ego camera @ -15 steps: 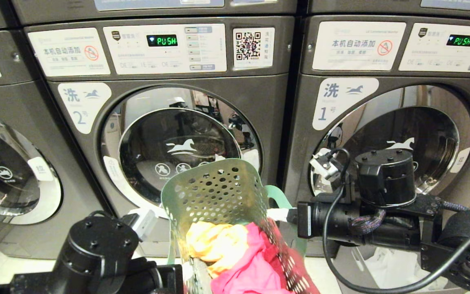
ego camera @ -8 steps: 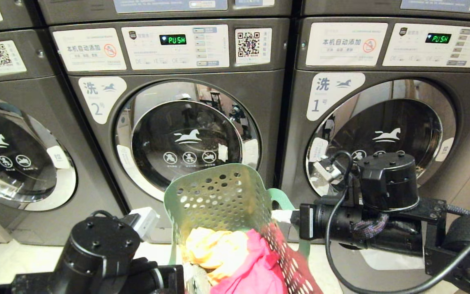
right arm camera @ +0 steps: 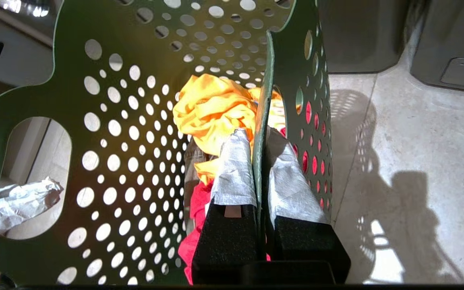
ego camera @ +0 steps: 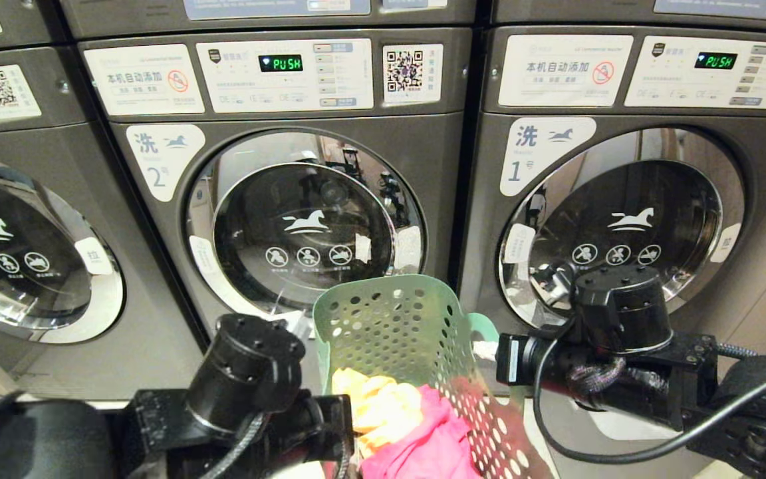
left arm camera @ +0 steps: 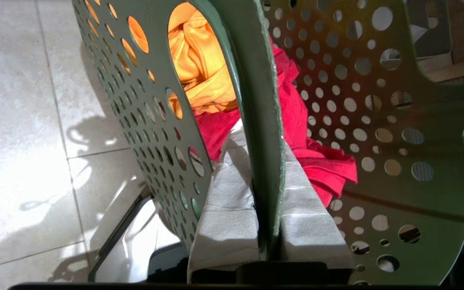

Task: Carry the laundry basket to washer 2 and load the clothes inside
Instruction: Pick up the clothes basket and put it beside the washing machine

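Nearest in the head view, the two black arms frame the load, and between them hangs the laundry basket (ego camera: 396, 332), its green perforated wall rising up in front of the machines. The left gripper (left arm camera: 266, 177) is clamped on the basket's left wall: in the left wrist view its two white-wrapped fingers (left arm camera: 228, 209) pinch the thin green rim from either side, one inside the basket and one outside. The right gripper (right arm camera: 261, 161) does the same on the opposite wall, its taped fingers (right arm camera: 236, 165) squeezed tight on the rim with the plastic edge running straight between them. Inside the basket sit the clothes (ego camera: 403, 426): a bright yellow garment (right arm camera: 216, 108) towards the far side and a pinkish-red garment (left arm camera: 316, 161) bunched nearer, showing red through the round holes. Below the basket, pale floor tiles (left arm camera: 22, 141) carry its dotted shadow. Just beyond the basket's far wall stands washer 2 (ego camera: 290, 219), directly ahead and slightly left, its round chrome-rimmed door (ego camera: 306, 223) closed, the white label with "2" (ego camera: 160, 159) at the upper left of the door and the green display (ego camera: 280, 63) reading PUSH. To the right stands the washer labelled 1 (ego camera: 622, 199), door closed, and at the far left edge part of another washer (ego camera: 24, 253) shows.
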Available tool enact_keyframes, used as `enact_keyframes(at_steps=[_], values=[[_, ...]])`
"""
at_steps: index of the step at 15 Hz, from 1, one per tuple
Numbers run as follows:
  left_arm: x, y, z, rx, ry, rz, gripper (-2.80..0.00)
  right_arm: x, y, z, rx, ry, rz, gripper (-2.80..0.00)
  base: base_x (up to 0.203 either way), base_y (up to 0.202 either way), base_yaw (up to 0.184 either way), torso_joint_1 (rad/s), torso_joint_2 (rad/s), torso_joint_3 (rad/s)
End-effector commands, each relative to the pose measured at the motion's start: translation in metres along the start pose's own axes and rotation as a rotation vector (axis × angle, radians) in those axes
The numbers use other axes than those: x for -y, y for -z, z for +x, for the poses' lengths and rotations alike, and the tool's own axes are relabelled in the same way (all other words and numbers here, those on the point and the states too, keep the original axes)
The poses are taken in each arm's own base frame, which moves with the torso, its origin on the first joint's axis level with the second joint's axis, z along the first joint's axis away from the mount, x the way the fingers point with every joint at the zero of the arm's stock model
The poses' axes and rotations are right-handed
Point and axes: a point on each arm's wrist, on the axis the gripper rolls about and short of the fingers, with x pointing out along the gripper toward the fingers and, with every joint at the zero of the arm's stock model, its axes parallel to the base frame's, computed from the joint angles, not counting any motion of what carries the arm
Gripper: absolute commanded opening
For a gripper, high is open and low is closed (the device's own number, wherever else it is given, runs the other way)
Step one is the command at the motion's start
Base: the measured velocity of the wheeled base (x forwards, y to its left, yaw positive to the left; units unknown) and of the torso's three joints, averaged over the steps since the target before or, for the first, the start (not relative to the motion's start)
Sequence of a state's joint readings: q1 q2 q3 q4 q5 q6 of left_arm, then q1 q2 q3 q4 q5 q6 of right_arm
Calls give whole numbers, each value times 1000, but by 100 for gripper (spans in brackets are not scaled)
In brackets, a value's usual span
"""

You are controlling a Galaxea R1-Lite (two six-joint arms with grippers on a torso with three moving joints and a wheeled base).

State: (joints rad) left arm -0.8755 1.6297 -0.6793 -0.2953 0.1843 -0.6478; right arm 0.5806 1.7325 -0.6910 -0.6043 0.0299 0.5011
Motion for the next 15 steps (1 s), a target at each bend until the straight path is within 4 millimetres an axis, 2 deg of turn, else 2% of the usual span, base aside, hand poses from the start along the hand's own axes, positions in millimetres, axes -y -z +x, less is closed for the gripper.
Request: enact_keyframes(at_steps=[1,5,9,15], values=[[13,-7,29,-32,24,-4,-280,15,-12,1,39,39,36,-280,0,0,0,0,0,0],[31,-18,70,-43,45,-6,-280,48,-28,3,73,105,107,-280,0,0,0,0,0,0],[47,-19,99,-46,63,3,-280,79,-47,7,127,170,151,-280,0,0,0,0,0,0],[73,-12,132,-53,100,30,-280,99,-44,10,109,216,184,-280,0,0,0,0,0,0]])
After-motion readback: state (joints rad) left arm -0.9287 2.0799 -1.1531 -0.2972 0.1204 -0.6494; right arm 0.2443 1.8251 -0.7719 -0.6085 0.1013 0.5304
